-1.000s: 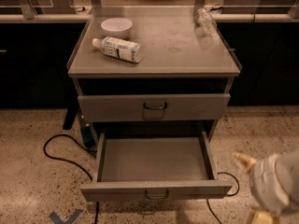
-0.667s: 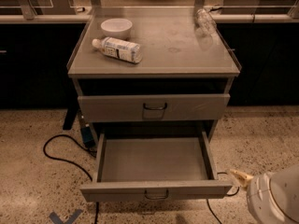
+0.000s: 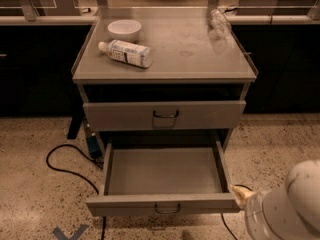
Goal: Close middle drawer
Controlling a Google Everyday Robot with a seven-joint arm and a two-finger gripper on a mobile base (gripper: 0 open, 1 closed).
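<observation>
The middle drawer [image 3: 162, 204] is pulled far out of the grey cabinet. It has a low front panel with a small wire handle [image 3: 167, 210] and a bare flat tray [image 3: 162, 170]. Above it sits a taller-fronted drawer [image 3: 125, 116] with a dark handle, nearly flush. My gripper [image 3: 240, 195] is at the lower right, its pale tip right by the right front corner of the middle drawer. The white rounded arm [image 3: 287, 209] behind it fills the bottom right corner.
On the cabinet top [image 3: 190, 59] are a white bowl [image 3: 124, 29], a white bottle lying on its side [image 3: 126, 52] and a clear bottle [image 3: 219, 23]. A black cable [image 3: 62, 166] loops on the speckled floor at left. Dark counters stand behind.
My arm has moved left, bringing the gripper's tip from off to the right up to the drawer's right front corner. The drawer has not visibly moved.
</observation>
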